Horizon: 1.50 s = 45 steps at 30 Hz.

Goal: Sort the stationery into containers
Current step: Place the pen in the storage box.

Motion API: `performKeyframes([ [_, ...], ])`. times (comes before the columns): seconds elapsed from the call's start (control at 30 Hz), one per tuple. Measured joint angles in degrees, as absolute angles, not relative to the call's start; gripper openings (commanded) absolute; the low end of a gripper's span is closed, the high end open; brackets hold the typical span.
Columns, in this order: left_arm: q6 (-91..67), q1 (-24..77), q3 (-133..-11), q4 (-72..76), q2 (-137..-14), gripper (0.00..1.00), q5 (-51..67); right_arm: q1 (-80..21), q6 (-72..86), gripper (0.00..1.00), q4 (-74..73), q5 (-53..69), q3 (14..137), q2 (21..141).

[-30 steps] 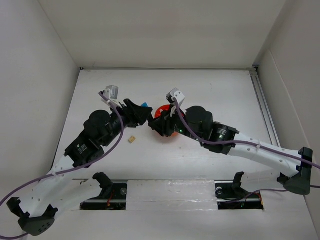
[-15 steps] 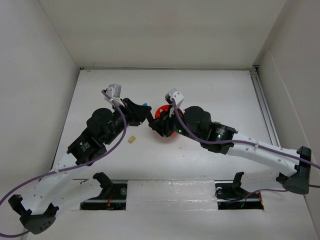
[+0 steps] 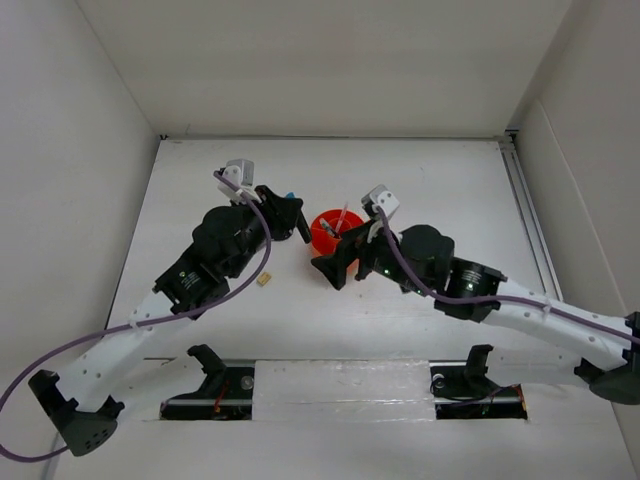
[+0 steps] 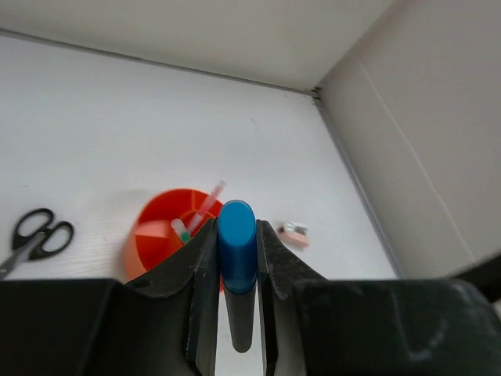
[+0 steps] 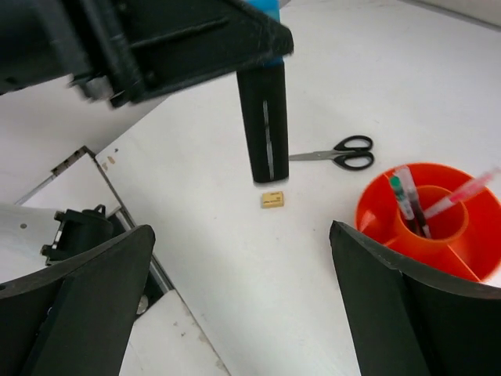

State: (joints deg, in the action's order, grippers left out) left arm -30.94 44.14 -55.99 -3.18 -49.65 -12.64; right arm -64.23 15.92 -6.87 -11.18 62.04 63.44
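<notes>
Left end effector [image 4: 236,229] clamps a smooth cylindrical blue-capped black highlighter [image 4: 237,258].

A robotics lab test cell: a bare white table [image 3: 430,180] boxed in by plain white panel walls [image 3: 330,60], the left arm [image 3: 140,315] and right arm [image 3: 540,315] bolted to a mounting rail [image 3: 340,385] at its near edge, purple cables [image 3: 45,365] trailing off them

Bright, even light fills the white table [image 3: 420,180]; soft shadows sit under the arms [image 3: 215,260]; wrist-view fingers [image 5: 86,313] look blurred.
</notes>
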Motion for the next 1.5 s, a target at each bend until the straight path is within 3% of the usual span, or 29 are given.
performKeyframes([
  [0.3,-16.78,44.07,-55.22,10.24,-60.64,0.0,-23.07,-64.23,18.0,1.0,-16.19,-15.7,54.46,44.1],
  [0.6,-11.7,31.55,-55.24,21.69,-74.02,0.0,-13.87,-64.23,21.1,1.0,-24.32,-15.94,52.6,28.88],
  [1.13,-12.73,27.62,-54.48,37.52,-85.19,0.0,6.35,-64.62,22.0,1.0,-29.23,-15.62,51.0,28.4],
  [1.5,-15.38,27.79,-49.3,44.34,-89.47,0.0,10.61,-64.62,22.0,1.0,-29.69,-15.64,51.0,30.02],
])
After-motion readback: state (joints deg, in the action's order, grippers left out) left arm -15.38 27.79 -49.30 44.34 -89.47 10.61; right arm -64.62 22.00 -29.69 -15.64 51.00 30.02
